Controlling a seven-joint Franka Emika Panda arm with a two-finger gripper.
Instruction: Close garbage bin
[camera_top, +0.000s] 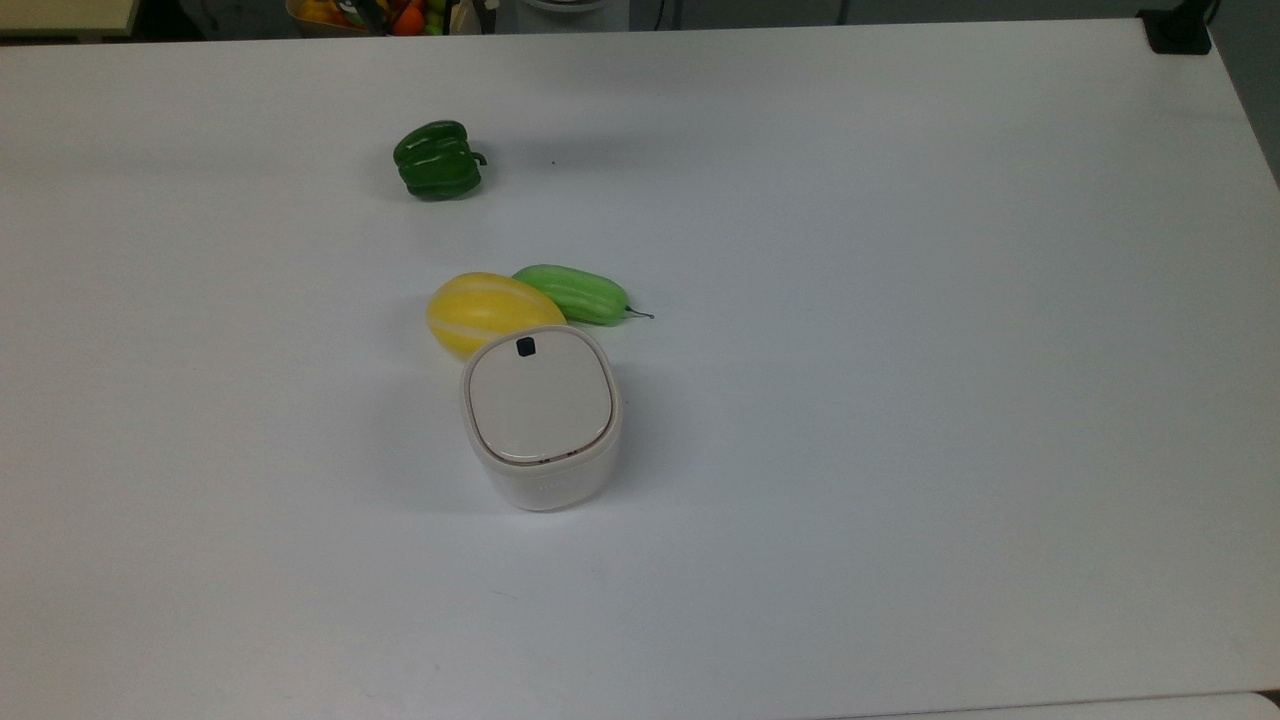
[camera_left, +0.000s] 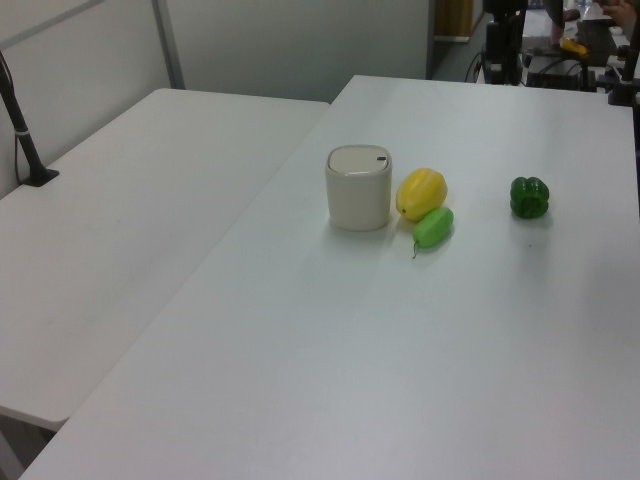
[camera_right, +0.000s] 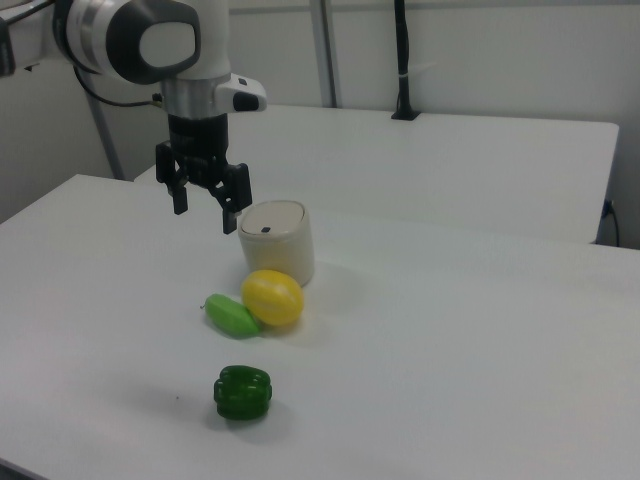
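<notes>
White table (camera_top: 900, 300), second white table (camera_left: 130, 200) alongside, grey partition walls behind. Bin (camera_top: 540, 415) mid-table, lid flat down, touching the melon (camera_top: 485, 312); cucumber (camera_top: 572, 293) beside it, pepper (camera_top: 437, 160) well apart. Gripper (camera_right: 204, 212) raised, fingers spread, empty. Bin's far side hidden.

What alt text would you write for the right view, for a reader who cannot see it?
A white garbage bin with its flat lid shut stands on a white table, and the robot arm's open pincer hangs in the air at the right view's left of it. In front of the bin lie a yellow melon, a light green cucumber and, nearest, a dark green pepper.
</notes>
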